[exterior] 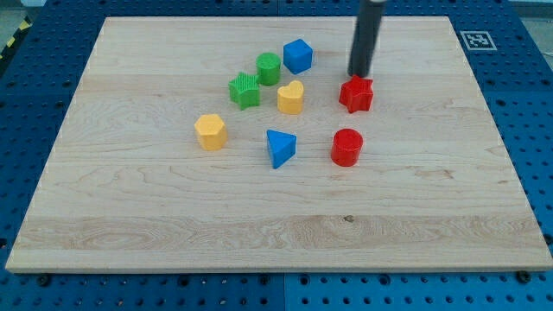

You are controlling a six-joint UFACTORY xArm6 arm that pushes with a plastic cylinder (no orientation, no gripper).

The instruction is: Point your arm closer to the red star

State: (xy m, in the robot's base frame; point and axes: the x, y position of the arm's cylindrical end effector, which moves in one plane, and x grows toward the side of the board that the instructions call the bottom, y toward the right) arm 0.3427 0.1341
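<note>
**Rod Tip Closes In on Red Star at Far Side of Board**

Nearest the view's bottom, the wooden board (259, 233) lies bare, a wide band of pale grain with nothing on it. Farther up, three blocks sit in a loose row: a yellow hexagon (210, 131) toward the view's left, a blue triangle (280, 147) in the middle, and a red cylinder (346, 147) toward the view's right, each well apart from its neighbours.

Beyond them comes the tighter cluster: a green star (244, 90) just beside a yellow heart (291, 98), with a green cylinder (269, 68) and a blue cube (297, 55) behind. Off to their right, standing alone, is the red star (356, 93), directly up the view from the red cylinder.

The arm carries no gripper, so there is nothing to open or close; it ends in a dark rod whose tip (358, 75) sits at the star's far edge, just beside it, and whether the two touch cannot be told from this angle.

The pointing looks all but done. To finish cleanly, any remaining approach should be slight and slow: a firmer push would likely slide the star down the board toward the red cylinder. Keeping clear of the blue cube on the view's left also seems wise.
</note>
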